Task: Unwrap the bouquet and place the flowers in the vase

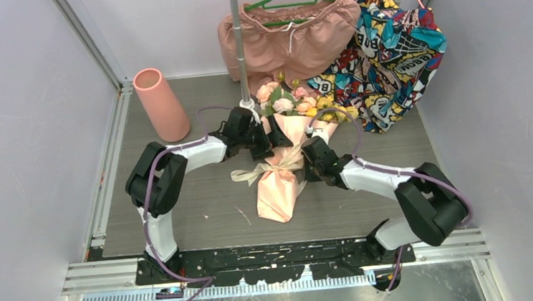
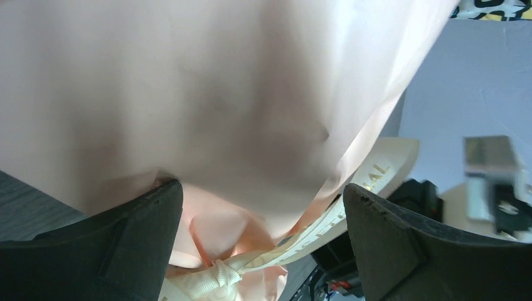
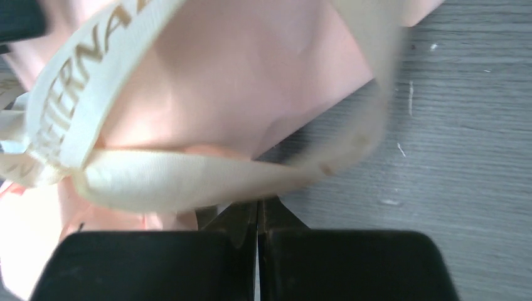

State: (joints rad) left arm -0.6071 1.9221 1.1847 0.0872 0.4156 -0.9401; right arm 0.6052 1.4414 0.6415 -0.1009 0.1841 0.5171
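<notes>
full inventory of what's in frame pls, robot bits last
vase: 1, salmon pink, upright, far left of table
bouquet: 1, pale pink paper cone, lying mid-table between the arms
flowers: one bunch, pink and yellow, cone's far end
ribbon: 1, cream, tied round cone
shorts: 1, pink, hanging at back
printed garment: 1, multicolour, back right
pole: 1, metal, upright behind bouquet
table: 1, grey wood-grain
left fingers: 2, black, open, either side of cone
right fingers: 2, black, shut, at ribbon; pinch unclear

The bouquet lies at the middle of the counter, blooms toward the back — the vase stands back left, well apart.
</notes>
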